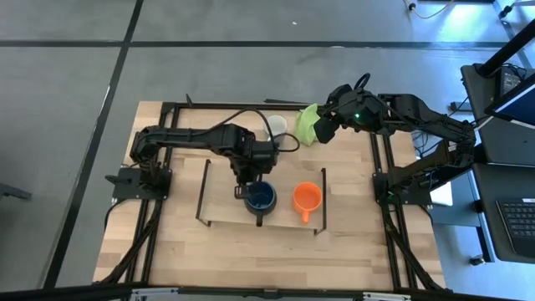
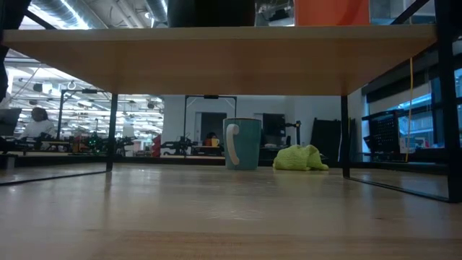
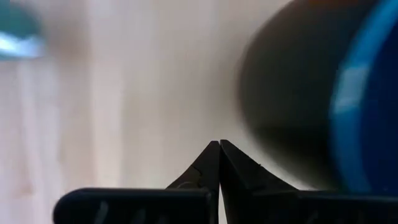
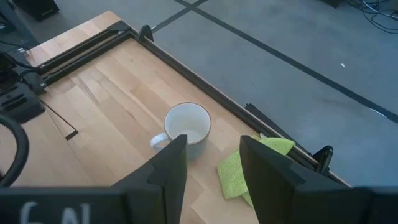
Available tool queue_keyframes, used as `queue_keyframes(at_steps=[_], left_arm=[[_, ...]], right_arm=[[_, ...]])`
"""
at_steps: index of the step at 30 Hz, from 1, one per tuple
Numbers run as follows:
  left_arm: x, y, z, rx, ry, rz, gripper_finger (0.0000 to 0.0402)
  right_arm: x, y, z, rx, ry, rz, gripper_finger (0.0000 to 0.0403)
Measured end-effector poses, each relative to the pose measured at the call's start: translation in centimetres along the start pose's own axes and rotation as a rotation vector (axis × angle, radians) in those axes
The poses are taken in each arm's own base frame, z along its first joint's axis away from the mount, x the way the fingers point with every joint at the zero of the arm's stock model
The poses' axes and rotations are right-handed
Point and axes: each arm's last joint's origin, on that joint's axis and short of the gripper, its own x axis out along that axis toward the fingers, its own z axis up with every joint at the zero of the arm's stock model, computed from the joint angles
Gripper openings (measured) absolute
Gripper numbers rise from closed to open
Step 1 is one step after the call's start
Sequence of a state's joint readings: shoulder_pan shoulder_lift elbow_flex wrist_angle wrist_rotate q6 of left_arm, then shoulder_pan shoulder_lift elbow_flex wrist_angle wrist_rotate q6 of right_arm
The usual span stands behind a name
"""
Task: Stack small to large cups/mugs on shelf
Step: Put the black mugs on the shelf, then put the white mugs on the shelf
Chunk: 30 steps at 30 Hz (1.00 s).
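On shelf (image 1: 221, 209), blue mug (image 1: 261, 198) beside closed left hand (image 1: 241, 191)

Two dark, jointed arms on my rig

Both my arms are matt black, built of boxy segments with rounded joints, and black cables loop along them. A small green light glows on my right arm's wrist. My right gripper (image 4: 212, 167) has flat, wedge-shaped black fingers; white lettering marks its body. My left gripper (image 3: 219, 163) ends in two pointed black tips.
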<state>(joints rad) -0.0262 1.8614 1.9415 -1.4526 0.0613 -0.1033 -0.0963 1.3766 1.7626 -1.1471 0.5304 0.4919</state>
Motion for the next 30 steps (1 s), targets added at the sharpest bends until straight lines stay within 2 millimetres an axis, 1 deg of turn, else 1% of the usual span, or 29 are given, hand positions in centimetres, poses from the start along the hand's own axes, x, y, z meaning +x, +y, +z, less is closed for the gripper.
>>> queue_keyframes(at_steps=[3, 7, 10, 14, 18, 23, 26, 30], left_arm=[[0.0, 0.7, -0.2, -0.004, 0.017, 0.054, 0.0005], [-0.5, 1.8, -0.2, 0.004, 0.003, 0.036, 0.0013], [-1.9, 2.7, -0.8, 0.025, -0.039, -0.025, 0.0011], [-4.4, 4.5, -1.8, 0.078, -0.133, -0.062, 0.0002], [-5.5, 6.6, -2.7, 0.14, -0.161, -0.108, 0.0004], [-5.9, 8.5, -3.8, 0.158, -0.123, -0.143, 0.0002], [-6.0, 8.9, -4.2, 0.191, -0.111, -0.18, 0.0001], [-6.4, 9.2, -4.5, 0.246, -0.151, -0.23, 0.0006]], right_arm=[[0.0, 0.0, 0.0, -0.001, 0.0, 0.0, 0.0149], [0.0, 0.0, 0.0, -0.025, 0.005, 0.012, 0.0149], [0.0, 0.2, -0.1, -0.022, 0.035, 0.07, 0.0149], [0.1, 0.3, 0.0, 0.01, 0.043, 0.109, 0.0149], [0.9, 0.0, 0.6, 0.056, 0.061, 0.174, 0.0149], [4.0, -0.3, 1.0, 0.09, 0.146, 0.169, 0.0149], [6.4, -0.7, 1.2, 0.126, 0.207, 0.156, 0.0149], [10.0, -1.6, 1.4, 0.167, 0.275, 0.106, 0.0149]])
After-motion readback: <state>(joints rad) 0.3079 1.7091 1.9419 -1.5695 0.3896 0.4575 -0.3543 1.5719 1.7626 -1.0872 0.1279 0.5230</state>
